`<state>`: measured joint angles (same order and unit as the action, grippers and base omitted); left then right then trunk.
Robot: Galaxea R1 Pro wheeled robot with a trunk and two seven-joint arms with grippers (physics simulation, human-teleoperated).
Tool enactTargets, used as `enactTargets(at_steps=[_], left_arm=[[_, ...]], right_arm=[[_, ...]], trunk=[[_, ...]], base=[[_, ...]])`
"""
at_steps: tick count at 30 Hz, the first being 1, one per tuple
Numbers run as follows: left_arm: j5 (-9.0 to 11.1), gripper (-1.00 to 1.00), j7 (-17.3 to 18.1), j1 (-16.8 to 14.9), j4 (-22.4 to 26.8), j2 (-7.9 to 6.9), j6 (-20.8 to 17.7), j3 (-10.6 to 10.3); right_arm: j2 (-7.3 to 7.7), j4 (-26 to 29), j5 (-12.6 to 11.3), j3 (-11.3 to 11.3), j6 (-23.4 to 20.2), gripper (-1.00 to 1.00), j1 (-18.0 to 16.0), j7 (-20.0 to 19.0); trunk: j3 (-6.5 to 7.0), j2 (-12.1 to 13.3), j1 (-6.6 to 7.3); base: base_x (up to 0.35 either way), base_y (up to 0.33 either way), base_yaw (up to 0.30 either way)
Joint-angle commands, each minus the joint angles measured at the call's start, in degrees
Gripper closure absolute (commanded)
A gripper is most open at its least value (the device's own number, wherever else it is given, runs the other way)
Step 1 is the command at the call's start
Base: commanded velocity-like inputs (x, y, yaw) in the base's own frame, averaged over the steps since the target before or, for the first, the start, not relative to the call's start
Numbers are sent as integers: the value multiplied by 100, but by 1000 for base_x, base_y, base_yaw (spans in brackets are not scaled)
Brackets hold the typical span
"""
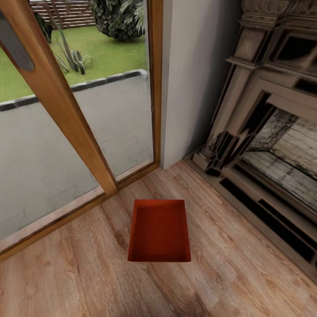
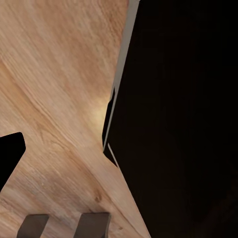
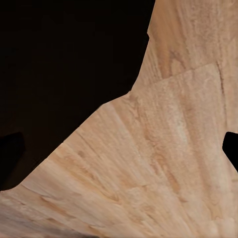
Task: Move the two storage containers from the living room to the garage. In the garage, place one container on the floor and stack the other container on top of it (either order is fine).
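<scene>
The head camera is looking steeply down from above at the pale wood plank floor (image 1: 66,273), facing a wood-framed glass door (image 1: 57,101) and a carved stone fireplace (image 1: 273,132). Both wrist cameras are hanging close over that same plank floor (image 2: 54,99) (image 3: 168,163), beside a black robot body (image 2: 183,119) (image 3: 64,64).

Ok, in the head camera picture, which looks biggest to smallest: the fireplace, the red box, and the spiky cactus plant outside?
1. Fireplace, biggest by far.
2. Red box on the wood floor.
3. Cactus plant, smallest, though it stands far off outside, so its real size is unsure.
</scene>
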<state>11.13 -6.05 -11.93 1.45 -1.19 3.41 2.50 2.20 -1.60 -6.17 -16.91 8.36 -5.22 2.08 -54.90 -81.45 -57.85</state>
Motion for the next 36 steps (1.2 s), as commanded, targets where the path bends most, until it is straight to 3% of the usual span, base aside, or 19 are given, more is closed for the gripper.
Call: enactTargets(at_steps=[1,18,36], left_arm=[[24,-100,-8,-2,-5,4,20,22],[21,-100,-28,-2,-5,0,20,18],[18,-100,-36,-2,-13,5,20,14]], right_arm=[[-13,-19,-59,-49,34,-100,-5,3],[-44,-25,-68,-54,18,-100,-5,35],[-56,-23,-89,-43,17,-100,-5,80]], trunk=[[-21,-43,-22],[-327,-725,-396],[-327,-725,-396]], base=[[0,0,0],[0,0,0],[0,0,-67]])
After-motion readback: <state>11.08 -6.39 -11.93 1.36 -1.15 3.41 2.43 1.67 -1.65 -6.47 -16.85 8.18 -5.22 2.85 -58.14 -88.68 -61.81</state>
